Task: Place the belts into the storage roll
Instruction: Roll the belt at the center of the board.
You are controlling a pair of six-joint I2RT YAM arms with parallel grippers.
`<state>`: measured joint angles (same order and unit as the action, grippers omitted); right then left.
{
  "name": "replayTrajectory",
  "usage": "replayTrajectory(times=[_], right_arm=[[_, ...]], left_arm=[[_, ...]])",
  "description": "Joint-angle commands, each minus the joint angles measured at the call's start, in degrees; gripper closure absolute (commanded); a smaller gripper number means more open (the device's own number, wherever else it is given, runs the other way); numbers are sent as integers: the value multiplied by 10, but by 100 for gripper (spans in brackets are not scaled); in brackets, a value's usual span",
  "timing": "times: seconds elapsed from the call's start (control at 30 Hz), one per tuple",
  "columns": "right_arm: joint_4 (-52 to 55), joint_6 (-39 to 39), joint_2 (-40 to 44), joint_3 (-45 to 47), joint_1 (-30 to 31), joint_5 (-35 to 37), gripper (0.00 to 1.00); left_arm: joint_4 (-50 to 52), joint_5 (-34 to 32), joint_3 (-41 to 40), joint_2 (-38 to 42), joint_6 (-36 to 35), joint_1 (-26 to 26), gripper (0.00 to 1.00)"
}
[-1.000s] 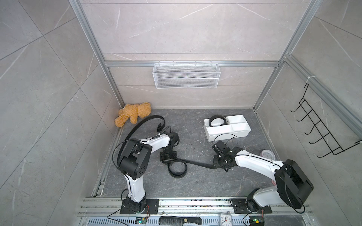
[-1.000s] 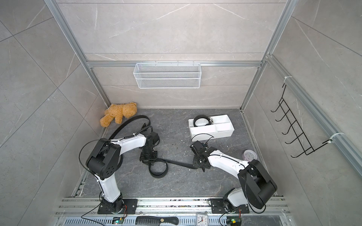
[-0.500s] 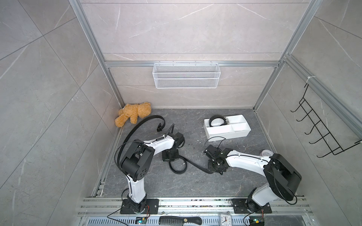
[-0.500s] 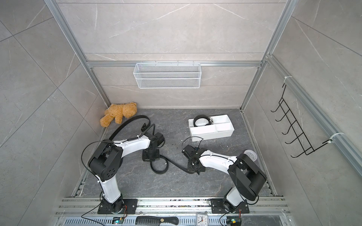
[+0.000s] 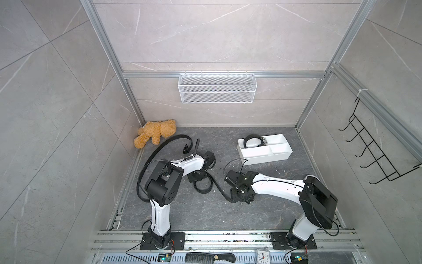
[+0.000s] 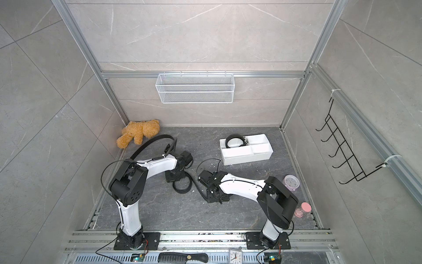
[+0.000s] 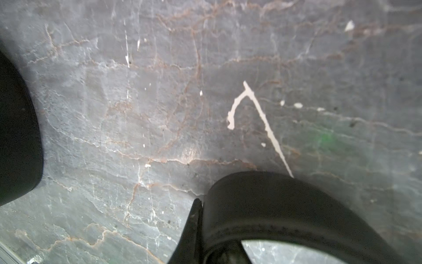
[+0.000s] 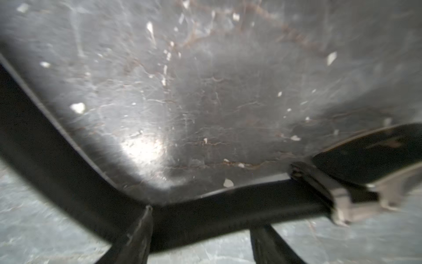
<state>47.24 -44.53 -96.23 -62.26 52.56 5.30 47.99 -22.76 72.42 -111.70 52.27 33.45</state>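
Observation:
The white storage roll (image 5: 262, 158) stands on the floor at the back right, and one coiled belt (image 5: 251, 141) lies in its back-left compartment. A second belt (image 5: 202, 185) is partly coiled on the floor at centre. My left gripper (image 5: 198, 177) is shut on that coil (image 7: 274, 205). The coil's tail curves right to my right gripper (image 5: 239, 197), which is open. There the strap (image 8: 212, 212) and its metal buckle (image 8: 351, 201) lie across the spread fingers (image 8: 137, 233). A third belt (image 5: 170, 140) arcs round the left arm.
A teddy bear (image 5: 156, 133) lies in the back left corner. A white wire basket (image 5: 217, 90) hangs on the back wall and a black hook rack (image 5: 374, 157) on the right wall. A pink clock (image 6: 291, 181) and a pink-lidded jar (image 6: 302, 209) stand at the right edge.
The right gripper moved left toward the coil and opened, letting go of the belt's end. The strap, stretched straight before, now curves slack. The left gripper closed on the coil.

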Motion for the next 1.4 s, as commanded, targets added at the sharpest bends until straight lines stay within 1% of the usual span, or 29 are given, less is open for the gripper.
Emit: replayTrajectory(times=[0.0,0.1,0.17,0.27,0.3,0.37,0.43,0.47,0.53,0.67,0.7,0.8,0.93,1.0,1.03,1.13,1.17,1.3,1.37], right_arm=[[128,83,34,-38,-19,37,26],[150,148,46,-69,-59,67,23],[126,197,29,-88,-97,89,22],[62,278,-32,-117,-142,126,22],[37,301,-54,-129,-158,123,22],[13,331,-100,-154,-175,117,23],[19,348,-142,-176,-178,123,25],[28,350,-159,-179,-178,123,25],[24,347,-163,-156,-178,112,26],[12,326,-109,-81,-172,63,29],[11,318,-95,-62,-166,47,30],[14,282,-62,-29,-131,34,30],[21,240,-39,-22,-98,27,29],[28,228,-23,-31,-111,41,25],[33,227,-16,-39,-127,34,24],[-1,239,6,-59,-169,-33,24],[-24,248,2,-65,-176,-69,24],[-106,259,-65,-72,-194,-173,24],[-159,254,-93,-61,-205,-257,27]], left_arm=[[-131,-3,-27,-56,27,-14,100],[-139,2,-33,-55,26,-16,100],[-152,11,-39,-56,33,-17,100],[-165,29,-39,-64,47,-17,100],[-167,34,-37,-67,50,-17,100],[-173,42,-36,-72,55,-18,100],[-178,48,-36,-74,59,-18,100],[-179,52,-36,-75,60,-19,100],[-185,56,-40,-72,67,-19,100],[-204,73,-43,-69,77,-21,100],[-207,76,-39,-69,76,-21,100],[-211,86,-23,-77,74,-20,100],[-202,93,-2,-84,65,-19,100],[-197,91,3,-86,52,-17,100],[-194,90,3,-86,48,-17,100],[-200,101,-5,-89,32,-17,100],[-207,108,-9,-89,25,-17,100],[-221,123,-17,-97,20,-13,100],[-224,120,-17,-97,16,-9,100]])
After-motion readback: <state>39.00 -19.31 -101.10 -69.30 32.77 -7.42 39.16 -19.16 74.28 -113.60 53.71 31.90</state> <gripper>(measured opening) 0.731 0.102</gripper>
